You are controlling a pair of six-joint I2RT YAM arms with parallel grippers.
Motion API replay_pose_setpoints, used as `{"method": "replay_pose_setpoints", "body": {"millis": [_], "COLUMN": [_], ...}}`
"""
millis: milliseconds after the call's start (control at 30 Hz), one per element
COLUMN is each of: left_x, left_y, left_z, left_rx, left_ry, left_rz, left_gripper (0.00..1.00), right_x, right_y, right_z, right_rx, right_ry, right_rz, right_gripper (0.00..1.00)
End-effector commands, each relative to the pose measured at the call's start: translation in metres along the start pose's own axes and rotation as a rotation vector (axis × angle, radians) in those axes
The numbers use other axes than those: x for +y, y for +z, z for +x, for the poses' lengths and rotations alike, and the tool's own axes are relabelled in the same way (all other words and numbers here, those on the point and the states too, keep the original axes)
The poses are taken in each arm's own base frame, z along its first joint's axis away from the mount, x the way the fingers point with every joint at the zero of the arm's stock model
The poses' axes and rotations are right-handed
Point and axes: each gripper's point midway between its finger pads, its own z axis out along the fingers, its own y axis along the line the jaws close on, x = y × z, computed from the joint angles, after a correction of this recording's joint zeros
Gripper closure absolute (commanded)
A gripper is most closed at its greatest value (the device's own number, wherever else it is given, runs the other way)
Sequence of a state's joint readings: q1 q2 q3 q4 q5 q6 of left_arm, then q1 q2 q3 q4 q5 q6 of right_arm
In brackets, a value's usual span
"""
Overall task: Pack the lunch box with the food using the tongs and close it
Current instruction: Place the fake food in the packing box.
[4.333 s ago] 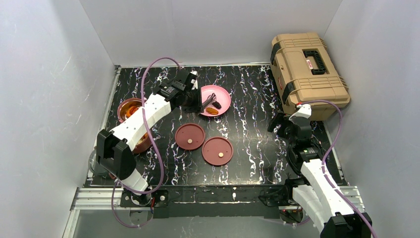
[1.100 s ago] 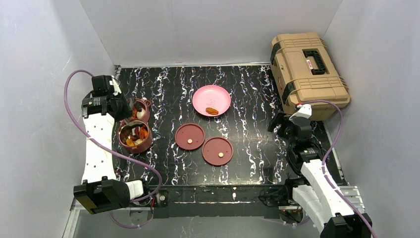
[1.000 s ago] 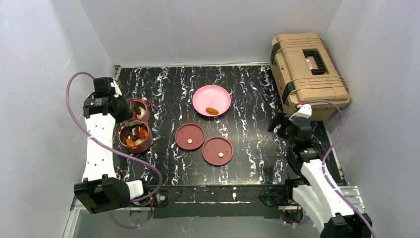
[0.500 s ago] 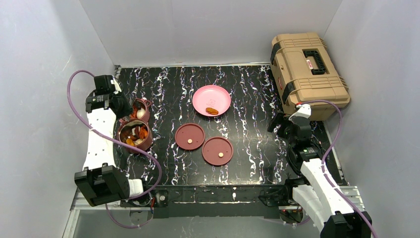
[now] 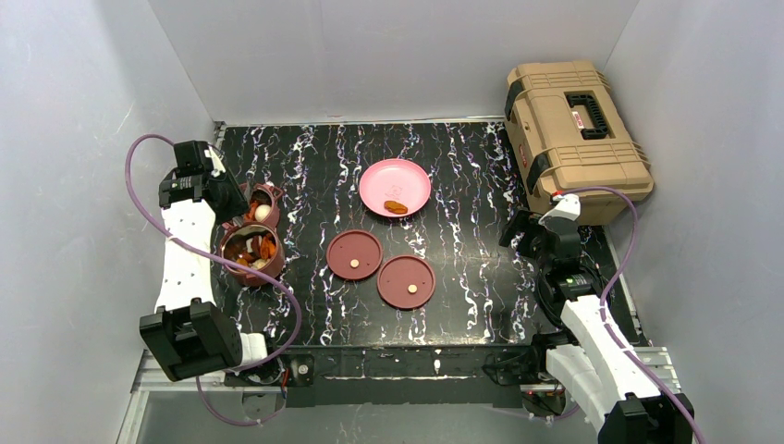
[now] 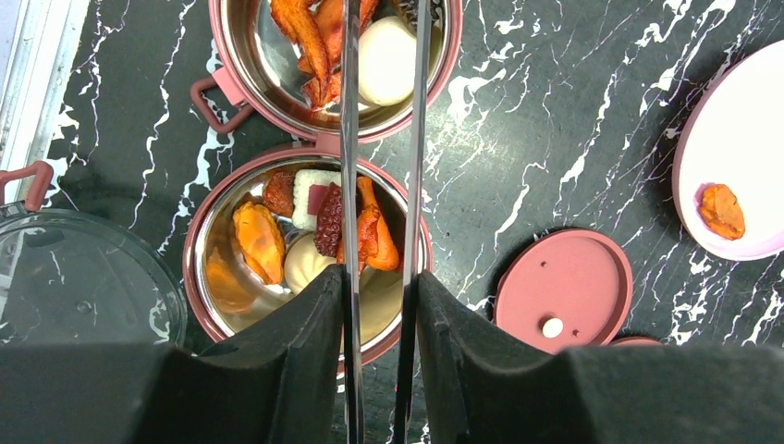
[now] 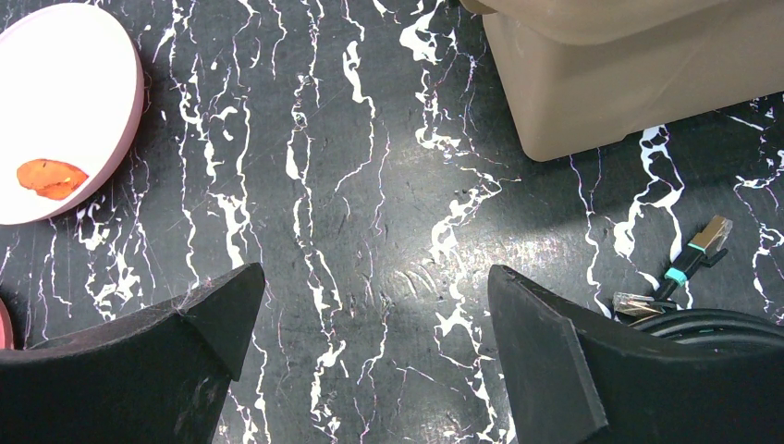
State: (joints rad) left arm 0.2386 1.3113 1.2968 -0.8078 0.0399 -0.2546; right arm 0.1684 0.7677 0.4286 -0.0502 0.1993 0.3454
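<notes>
Identify the bench [image 5: 462, 166] by its black surface with white marble veining. The plate [image 5: 410, 174] is pink; the food piece [image 5: 396, 207] on it is orange. The left disc lid [image 5: 354, 245] and the right disc lid [image 5: 406, 273] are maroon, each with a pale centre dot. The near bowl [image 6: 189, 268] and the far bowl [image 6: 444, 65] are maroon outside and bright steel inside, holding orange, dark red and white food. The tongs [image 6: 349, 139] are silver-grey. The toolbox [image 5: 555, 139] is tan with a black handle.

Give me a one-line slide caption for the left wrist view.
Left hand holds the tongs above two open lunch box bowls packed with food; one orange piece lies on the pink plate.
</notes>
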Motion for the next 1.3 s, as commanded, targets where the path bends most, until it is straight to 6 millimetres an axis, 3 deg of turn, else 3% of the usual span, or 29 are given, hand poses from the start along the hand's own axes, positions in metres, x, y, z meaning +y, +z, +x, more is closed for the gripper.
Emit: {"method": "replay_pose_setpoints", "body": {"millis": [0, 400, 600, 767, 900, 1267], "left_x": [-0.001, -0.002, -0.026, -0.061, -0.109, -0.195], "left_y": [-0.005, -0.024, -0.047, -0.07, -0.085, -0.086], "left_z": [-0.001, -0.005, -0.002, 0.009, 0.031, 0.105], "left_rx": [-0.013, -0.042, -0.064, -0.08, -0.047, 0.132], "left_ry": [-0.004, 0.02, 0.042, 0.14, 0.215, 0.311], "left_rz": [0.014, 0.025, 0.13, 0.178, 0.291, 0.485], "left_gripper": [0.68, 0.7, 0.71, 0.71, 0.7, 0.69], "right_x": [0.004, 0.004, 0.003, 0.002, 0.001, -0.002], "right_y": [0.001, 0.001, 0.001, 0.0, -0.001, -0.003], "right_z": [-0.015, -0.016, -0.016, -0.019, -0.02, -0.021], "right_rx": [-0.051, -0.052, -0.055, -0.067, -0.069, -0.068], "right_ry": [0.014, 0.014, 0.014, 0.013, 0.01, 0.0], "right_rz": [-0.01, -0.011, -0.005, 0.002, 0.009, 0.023], "right_gripper": [0.0, 0.0, 0.0, 0.0, 0.0, 0.0]}}
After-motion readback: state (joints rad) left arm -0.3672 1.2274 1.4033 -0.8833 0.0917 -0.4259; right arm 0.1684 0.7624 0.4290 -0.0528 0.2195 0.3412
